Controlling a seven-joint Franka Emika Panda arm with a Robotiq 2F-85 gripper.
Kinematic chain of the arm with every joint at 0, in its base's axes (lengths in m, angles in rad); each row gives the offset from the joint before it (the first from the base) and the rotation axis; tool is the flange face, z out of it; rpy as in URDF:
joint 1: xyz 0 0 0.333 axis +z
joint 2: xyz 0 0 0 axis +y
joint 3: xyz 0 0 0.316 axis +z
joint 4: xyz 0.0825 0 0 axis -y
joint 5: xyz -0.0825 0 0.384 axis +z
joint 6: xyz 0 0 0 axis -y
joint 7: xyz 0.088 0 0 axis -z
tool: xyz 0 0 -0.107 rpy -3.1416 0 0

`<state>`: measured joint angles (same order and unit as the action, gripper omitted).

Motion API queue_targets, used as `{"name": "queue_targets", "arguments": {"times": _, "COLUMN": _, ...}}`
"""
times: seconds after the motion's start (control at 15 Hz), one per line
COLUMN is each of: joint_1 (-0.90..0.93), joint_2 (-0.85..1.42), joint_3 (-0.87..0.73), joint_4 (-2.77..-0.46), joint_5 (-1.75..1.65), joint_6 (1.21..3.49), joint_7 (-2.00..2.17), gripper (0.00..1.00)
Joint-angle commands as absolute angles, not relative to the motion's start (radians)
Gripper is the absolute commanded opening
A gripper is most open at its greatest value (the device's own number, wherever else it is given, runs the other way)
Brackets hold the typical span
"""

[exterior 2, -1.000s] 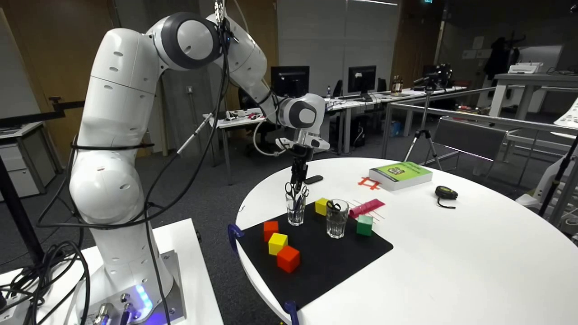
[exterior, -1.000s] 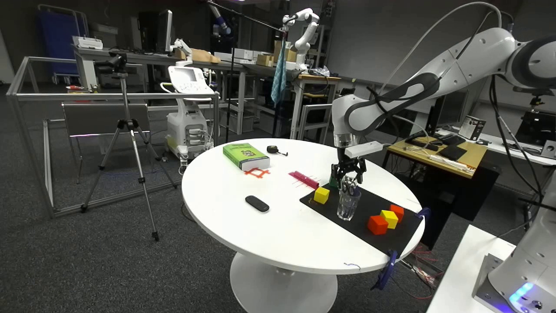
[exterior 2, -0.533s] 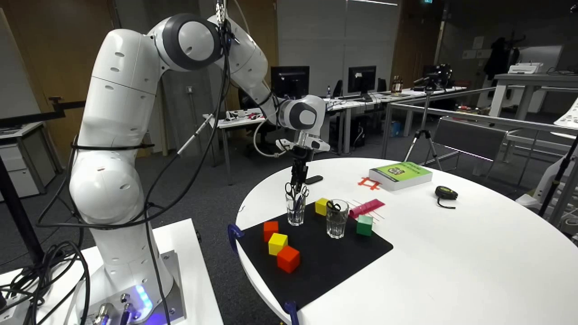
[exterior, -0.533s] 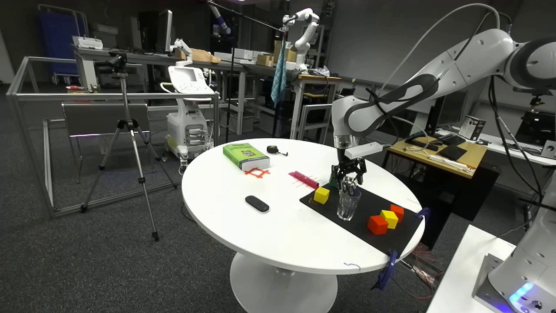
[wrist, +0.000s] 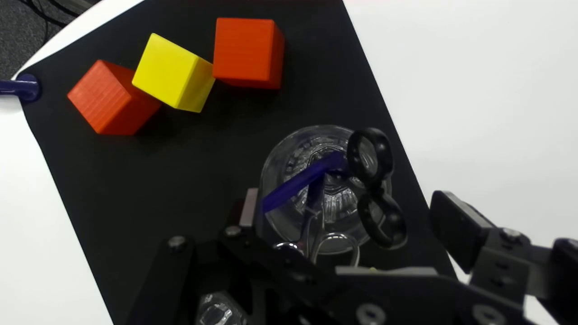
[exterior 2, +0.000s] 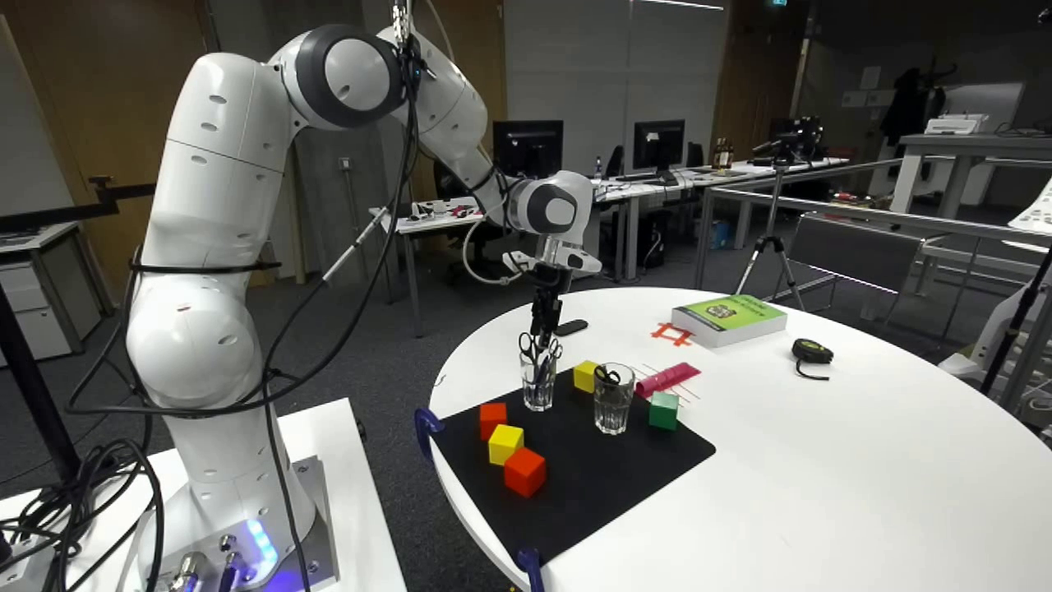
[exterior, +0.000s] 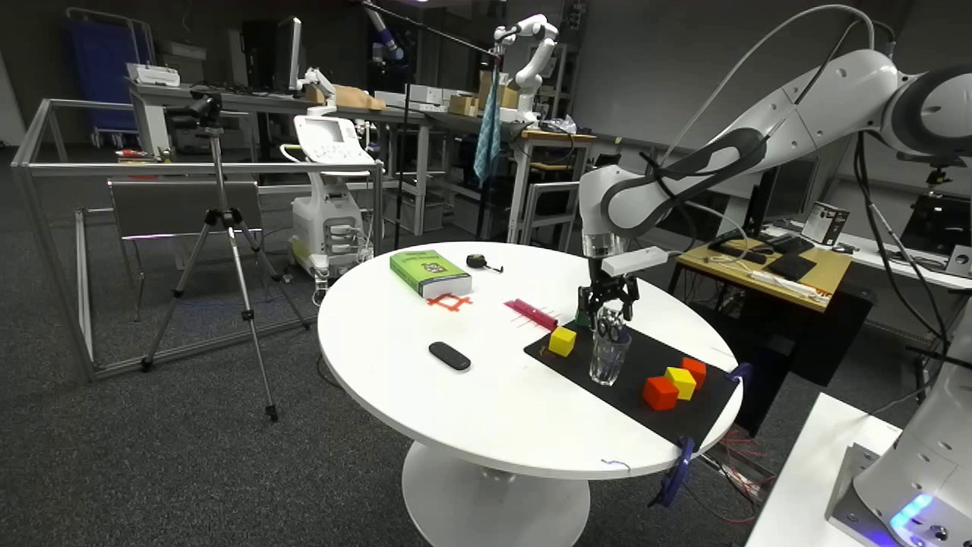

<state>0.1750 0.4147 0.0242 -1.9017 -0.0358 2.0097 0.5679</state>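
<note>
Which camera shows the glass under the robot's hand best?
The wrist view, because it looks down into the glass and shows its scissors up close. Both exterior views show the glass smaller, from the side.

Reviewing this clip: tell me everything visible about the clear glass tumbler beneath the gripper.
The clear, colourless tumbler looks like glass, with a round rim and a ribbed-looking base. It stands upright on the black rectangular mat, near an edge. Inside are black-handled scissors, silver metal-handled scissors and a dark blue strip-like item; both scissors' handles stick out at the top. The black robotic gripper is open above it; whether it touches the tumbler or its contents I cannot tell.
</note>
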Motion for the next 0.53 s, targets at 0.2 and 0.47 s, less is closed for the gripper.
{"name": "queue_targets", "arguments": {"times": 0.2, "joint_1": 0.187, "joint_2": 0.419, "joint_3": 0.018, "joint_4": -1.879, "joint_5": -0.048, "joint_6": 1.983, "joint_7": 0.558, "gripper": 0.48}}
{"name": "queue_targets", "arguments": {"times": 0.47, "joint_1": 0.191, "joint_2": 0.422, "joint_3": 0.018, "joint_4": -1.877, "joint_5": -0.05, "joint_6": 1.981, "joint_7": 0.558, "gripper": 0.17}}
